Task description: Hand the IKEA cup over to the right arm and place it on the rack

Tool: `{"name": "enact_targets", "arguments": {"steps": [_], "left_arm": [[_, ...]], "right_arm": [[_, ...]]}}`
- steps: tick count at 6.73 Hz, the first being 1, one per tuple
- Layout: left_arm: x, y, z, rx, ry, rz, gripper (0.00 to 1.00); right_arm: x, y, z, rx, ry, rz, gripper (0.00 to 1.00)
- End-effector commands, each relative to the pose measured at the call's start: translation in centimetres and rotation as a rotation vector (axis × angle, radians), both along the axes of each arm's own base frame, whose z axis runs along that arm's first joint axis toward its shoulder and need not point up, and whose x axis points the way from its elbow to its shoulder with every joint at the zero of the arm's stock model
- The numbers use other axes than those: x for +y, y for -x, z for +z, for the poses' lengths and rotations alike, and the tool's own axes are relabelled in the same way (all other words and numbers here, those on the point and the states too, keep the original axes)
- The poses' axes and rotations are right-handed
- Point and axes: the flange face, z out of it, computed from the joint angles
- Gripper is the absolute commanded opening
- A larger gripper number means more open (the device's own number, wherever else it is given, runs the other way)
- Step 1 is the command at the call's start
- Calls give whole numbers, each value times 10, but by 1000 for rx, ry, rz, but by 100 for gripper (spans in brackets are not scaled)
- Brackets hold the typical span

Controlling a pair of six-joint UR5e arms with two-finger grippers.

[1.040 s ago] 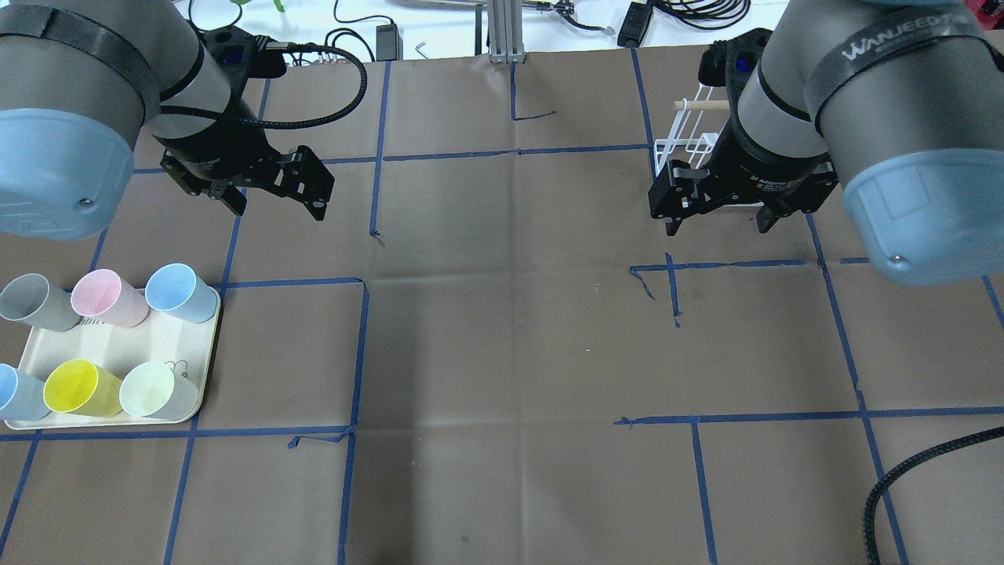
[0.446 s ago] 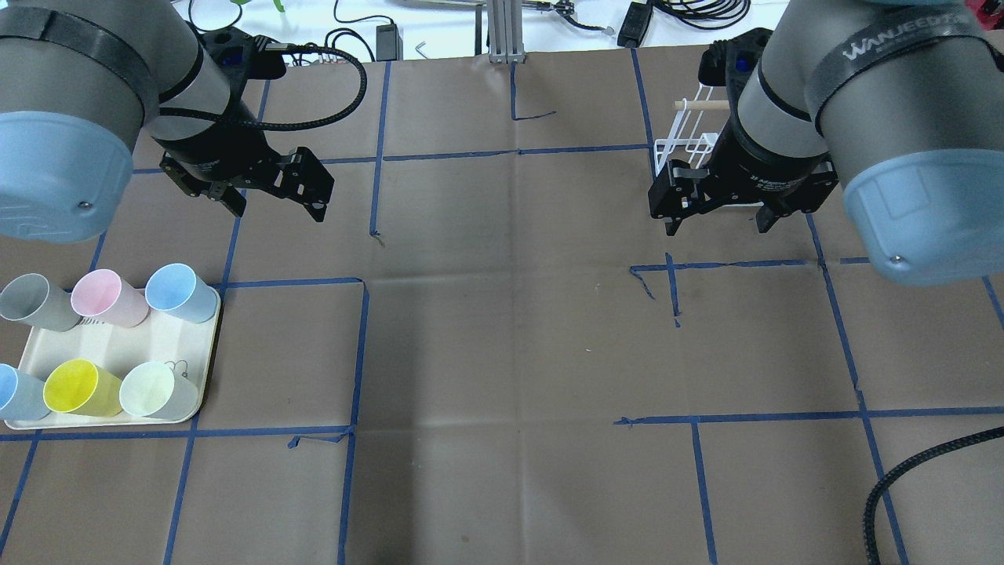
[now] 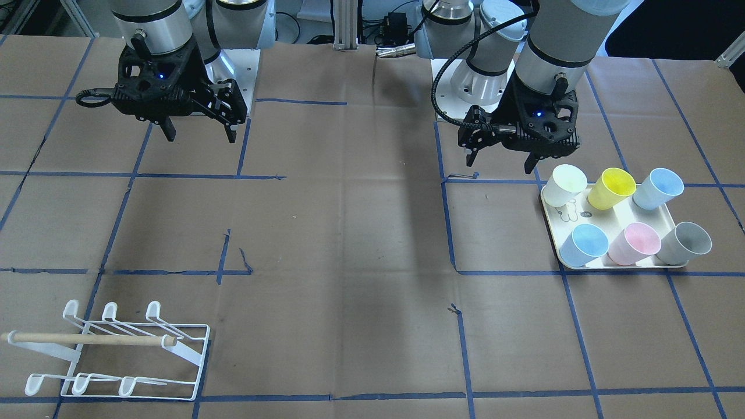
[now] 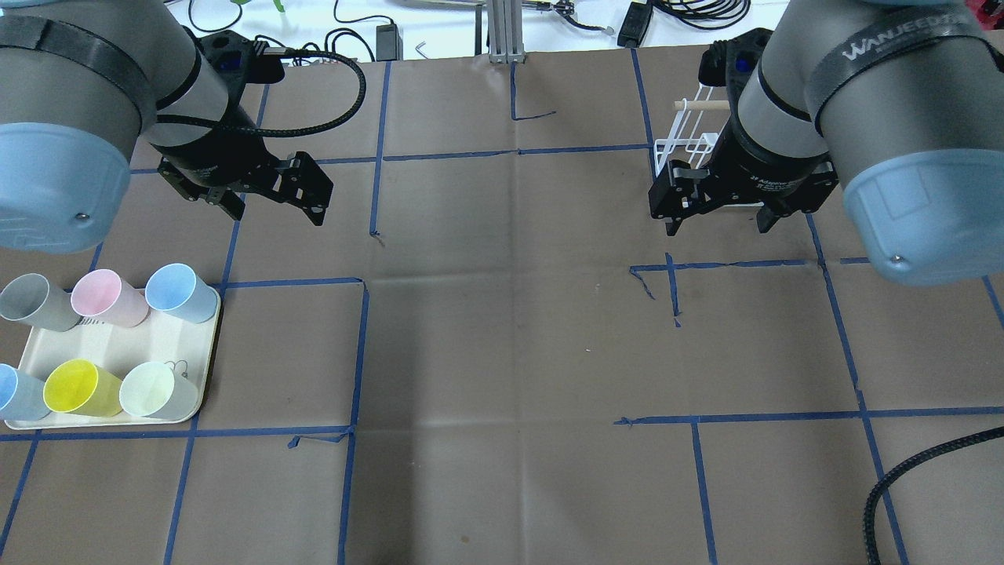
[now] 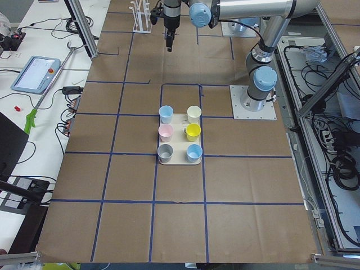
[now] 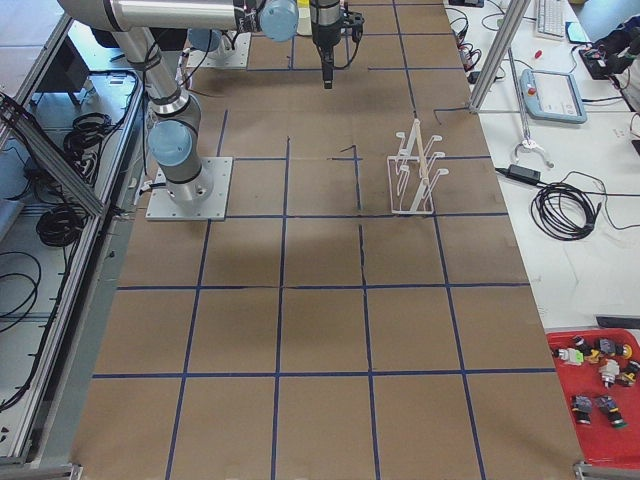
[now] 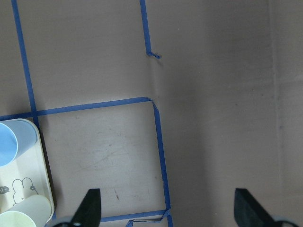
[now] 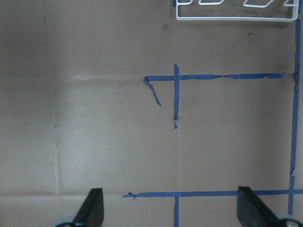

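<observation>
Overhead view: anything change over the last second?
The left claw has drifted a little toward the view's lower left, nearer the tray. It is open and holds nothing. The right claw, also open, the cups, the tray and the rack are as they were.

Table: top fully covered in brown paper, creased, with blue tape lines marking a rough grid of squares; some tape ends torn and curled.

Cream tray flat on the paper in the left half, roughly midway between the robot's edge and the opposite edge.

White wire rack standing in the right half, towards the edge opposite the robot.

Two pale base plates along the robot's edge.
</observation>
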Motion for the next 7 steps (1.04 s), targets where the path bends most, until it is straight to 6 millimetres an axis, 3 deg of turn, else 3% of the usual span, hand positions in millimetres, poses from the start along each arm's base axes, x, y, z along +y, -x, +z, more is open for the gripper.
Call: {"name": "enact_targets", "arguments": {"steps": [1, 2, 3, 4, 6, 7], "left_arm": [[0, -1, -2, 0, -4, 0, 100], [1, -7, -7, -2, -17, 7, 100], [-3, -28, -20, 2, -36, 32, 100], [-6, -62, -30, 4, -56, 35, 100], [-7, -149, -46, 14, -85, 9, 100], [2, -184, -56, 18, -89, -10, 100]], "right_arm": [[0, 0, 0, 0, 1, 1, 100], [0, 0, 0, 0, 1, 1, 100], [-1, 0, -1, 0, -1, 1, 100], [-1, 0, -1, 0, -1, 1, 100], [-1, 2, -1, 3, -4, -1, 100], [0, 1, -1, 0, -4, -1, 100]]}}
